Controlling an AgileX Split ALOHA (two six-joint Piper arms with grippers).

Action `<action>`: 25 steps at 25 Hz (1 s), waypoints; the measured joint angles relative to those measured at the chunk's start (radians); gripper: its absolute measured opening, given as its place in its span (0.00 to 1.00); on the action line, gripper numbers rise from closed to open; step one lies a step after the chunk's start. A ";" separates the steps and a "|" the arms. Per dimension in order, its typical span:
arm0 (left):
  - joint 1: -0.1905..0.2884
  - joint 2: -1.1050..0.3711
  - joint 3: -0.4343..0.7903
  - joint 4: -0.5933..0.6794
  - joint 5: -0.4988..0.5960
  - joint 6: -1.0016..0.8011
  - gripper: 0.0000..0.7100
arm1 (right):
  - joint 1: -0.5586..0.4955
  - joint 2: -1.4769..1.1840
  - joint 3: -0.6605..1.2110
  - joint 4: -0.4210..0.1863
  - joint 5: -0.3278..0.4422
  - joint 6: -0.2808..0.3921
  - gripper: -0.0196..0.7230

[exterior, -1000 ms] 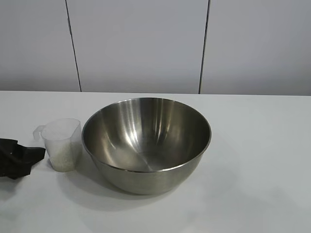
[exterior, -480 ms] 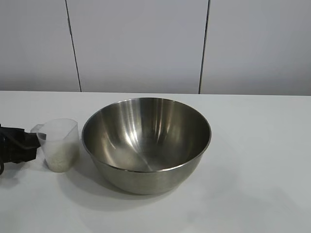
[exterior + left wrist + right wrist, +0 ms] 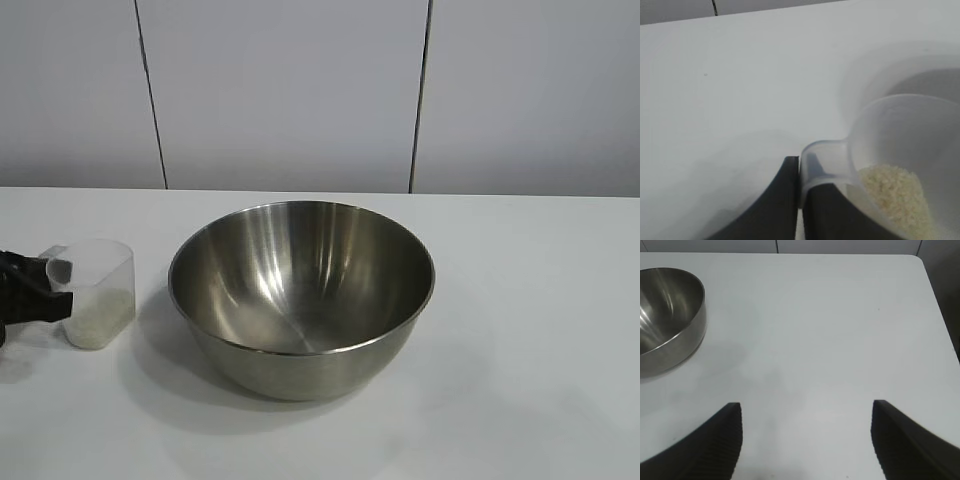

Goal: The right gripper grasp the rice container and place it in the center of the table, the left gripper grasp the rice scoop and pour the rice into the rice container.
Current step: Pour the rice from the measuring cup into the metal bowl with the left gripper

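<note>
One rice container stands mid-table, with no readable markings. One rice scoop sits just left of the container, apart from it, holding rice. The left gripper is clamped on the scoop's handle. The right gripper, right of the container, is wide apart and holds nothing.

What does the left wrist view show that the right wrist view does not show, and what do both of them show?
Only the left wrist view shows the left gripper shut on the handle of the rice scoop, with the rice heaped inside the scoop.

Only the right wrist view shows the right gripper, open and holding nothing, and the rice container standing apart from it, ahead and to one side.

Both show the white table.
</note>
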 joint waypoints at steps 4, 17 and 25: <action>-0.021 -0.163 0.000 0.053 0.138 0.002 0.01 | 0.000 0.000 0.000 0.000 0.000 0.000 0.69; -0.479 -0.351 -0.249 -0.093 0.657 0.414 0.01 | 0.000 0.000 0.000 0.000 0.000 0.000 0.69; -0.622 -0.291 -0.255 -0.692 0.636 1.447 0.01 | 0.000 0.000 0.000 0.001 0.000 0.000 0.69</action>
